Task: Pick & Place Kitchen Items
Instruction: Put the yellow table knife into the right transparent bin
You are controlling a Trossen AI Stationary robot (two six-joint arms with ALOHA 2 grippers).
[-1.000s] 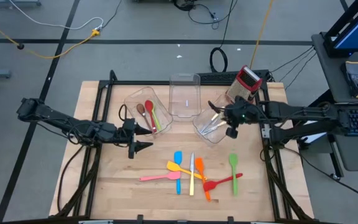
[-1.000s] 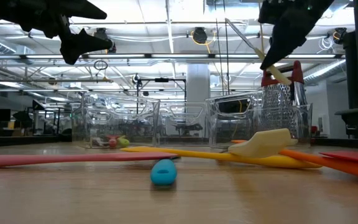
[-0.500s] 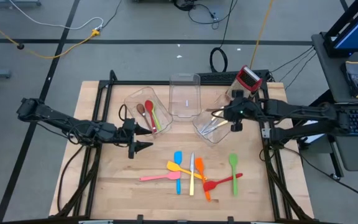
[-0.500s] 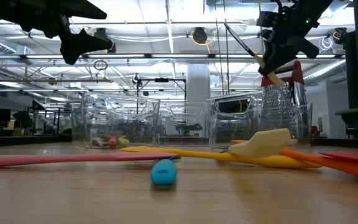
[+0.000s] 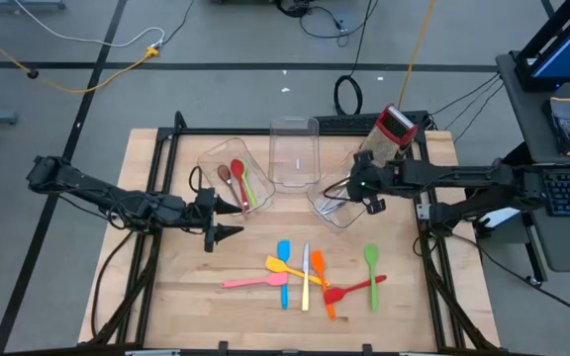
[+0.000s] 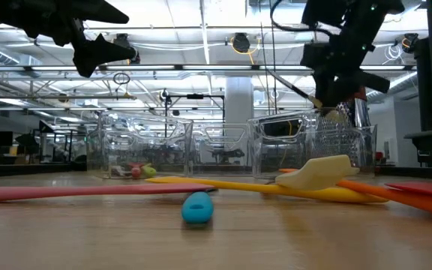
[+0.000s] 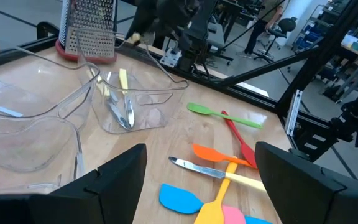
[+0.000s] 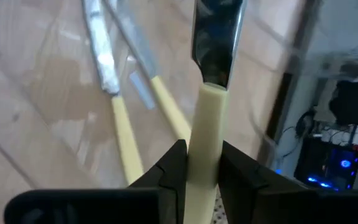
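Right gripper (image 8: pixel 199 163) clenched on cream-handled knife (image 8: pixel 207 118) | apparently above bin (image 5: pixel 327 210) | left gripper (image 5: pixel 228 218) released

We see a pale wood table (image 5: pixel 166 297) with a smooth, matt grain. The bins (image 5: pixel 294 153) are clear glossy plastic. The knife (image 8: pixel 211 74) has a shiny metal blade and a smooth cream handle. At upper left of the left wrist view, the grater (image 7: pixel 91 25) shows perforated rough metal. The spatulas (image 5: pixel 283 272) look matt and rubbery.
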